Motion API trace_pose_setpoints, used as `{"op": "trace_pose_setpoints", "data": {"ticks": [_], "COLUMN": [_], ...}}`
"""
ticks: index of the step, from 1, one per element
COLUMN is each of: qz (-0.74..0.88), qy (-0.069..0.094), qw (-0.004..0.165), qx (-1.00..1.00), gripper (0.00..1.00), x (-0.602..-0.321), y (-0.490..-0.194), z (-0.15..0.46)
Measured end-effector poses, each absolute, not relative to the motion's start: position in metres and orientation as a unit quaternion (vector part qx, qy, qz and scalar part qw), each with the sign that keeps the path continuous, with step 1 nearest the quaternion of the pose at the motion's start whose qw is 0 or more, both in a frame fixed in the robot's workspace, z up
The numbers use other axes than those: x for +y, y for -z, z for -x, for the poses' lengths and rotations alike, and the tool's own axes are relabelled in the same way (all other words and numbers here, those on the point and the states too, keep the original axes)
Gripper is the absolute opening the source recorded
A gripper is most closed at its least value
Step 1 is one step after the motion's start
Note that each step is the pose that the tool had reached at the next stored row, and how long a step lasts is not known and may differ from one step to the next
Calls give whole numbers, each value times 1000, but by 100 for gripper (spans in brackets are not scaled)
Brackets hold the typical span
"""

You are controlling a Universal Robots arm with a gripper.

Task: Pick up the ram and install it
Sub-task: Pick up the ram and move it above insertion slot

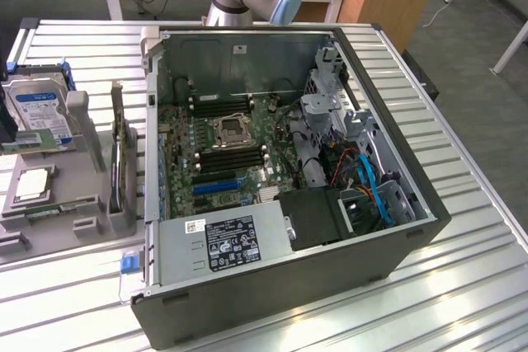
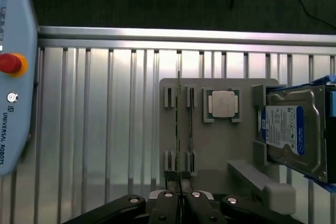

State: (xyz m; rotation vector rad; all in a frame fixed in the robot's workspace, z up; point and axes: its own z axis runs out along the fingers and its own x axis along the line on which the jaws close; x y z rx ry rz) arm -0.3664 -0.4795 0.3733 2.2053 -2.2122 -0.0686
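Tool (image 2: 181, 198) closed on a ram stick, over grey tray (image 2: 215, 150), one more ram (image 2: 178, 114), one processor (image 2: 222, 103), one hard drive (image 2: 286, 129)

Ram (image 2: 178, 124) in the holder: long, thin green board stick. Wrist view shows it edge-on, so it reads as a narrow dark line and the chips can't be made out. It stands on its long edge, level and straight, w/ each end seated in a slotted bracket of the gray holder (image 2: 210, 150). It sits in one of the holder's parallel slot rows. In the exterior view it's a thin green strip low on the holder, on the surface (image 1: 462, 228) at the exterior view's left. It's beside but apart from the open PC case (image 1: 272, 302), not installed.
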Motion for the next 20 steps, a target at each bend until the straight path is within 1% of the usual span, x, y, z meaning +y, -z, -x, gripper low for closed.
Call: {"op": "trace_pose_setpoints", "data": {"ticks": [12,20], "qz": [-706,-706], "qy": [21,21], "qw": [8,8], "qx": [-708,-708], "gripper": [12,12], "x": [-480,-480], "y": [-391,-392], "z": [366,366]}}
